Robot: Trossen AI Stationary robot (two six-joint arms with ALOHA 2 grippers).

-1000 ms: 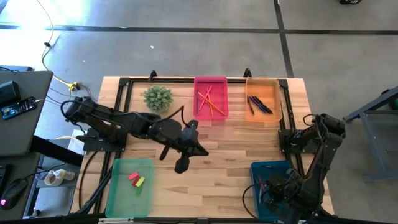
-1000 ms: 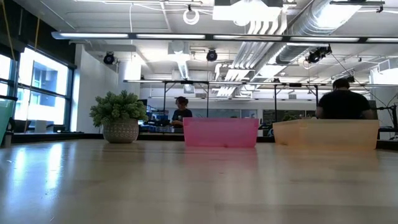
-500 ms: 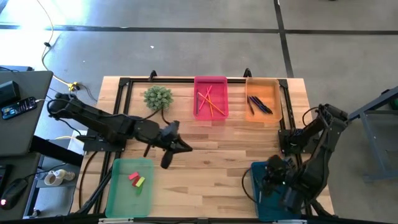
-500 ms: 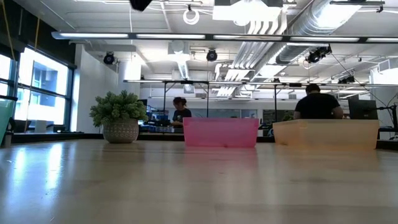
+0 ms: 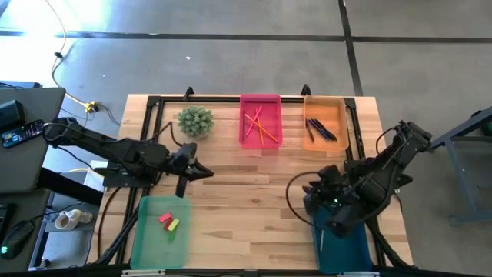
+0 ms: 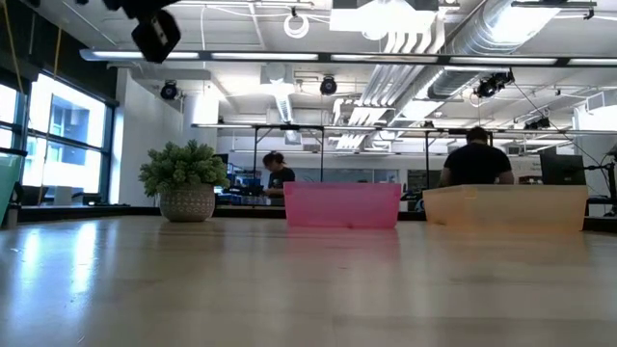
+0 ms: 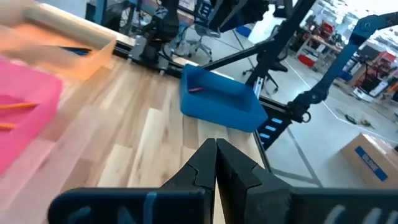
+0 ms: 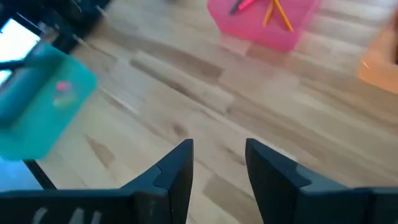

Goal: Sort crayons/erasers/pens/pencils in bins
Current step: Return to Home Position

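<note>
Four bins stand on the table. The pink bin (image 5: 260,100) at the far edge holds orange, red and dark pencils (image 5: 257,127). The orange bin (image 5: 324,104) beside it holds dark pens (image 5: 321,129). Near the left near corner, the light green bin (image 5: 154,246) holds red and yellow erasers (image 5: 167,222). The dark teal bin (image 5: 346,246) sits at the right near corner. My left gripper (image 5: 201,171) (image 7: 216,155) hangs shut and empty above the table's left half. My right gripper (image 5: 307,192) (image 8: 217,152) is open and empty, above the wood just left of the teal bin's far end.
A potted plant (image 5: 194,121) stands left of the pink bin at the far edge. Bare wood (image 5: 254,208) spans the middle between the four bins. A black frame runs along the table's far and side edges. People sit in the room beyond the table.
My left gripper has drawn back from the table's middle toward the left edge, staying shut. My right arm has risen from over the dark teal bin and swung toward the far edge and the table's middle.
</note>
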